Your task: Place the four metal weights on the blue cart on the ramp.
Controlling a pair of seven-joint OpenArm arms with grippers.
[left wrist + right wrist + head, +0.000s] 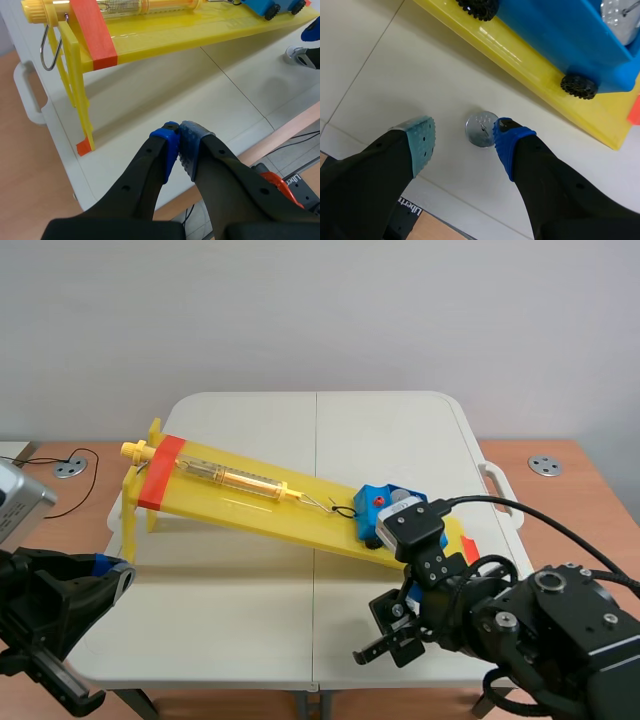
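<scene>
Right gripper [462, 132]: fingers apart, one seemingly touching metal weight [481, 129] beside ramp [522, 67]. Left gripper [181, 137]: fingers together, empty.

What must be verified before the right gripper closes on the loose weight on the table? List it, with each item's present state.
1. The right gripper is open: ok.
2. The metal weight is centred between its fingers: not ok; it lies between them but right against the blue pad.
3. The metal weight lies flat on the table: ok.
4. The blue cart stands with its wheels on the ramp: ok.
5. Room left in the cart: cannot tell; only the edge of one weight in the cart shows.
6. The left gripper is shut and away from the cart: ok.
</scene>
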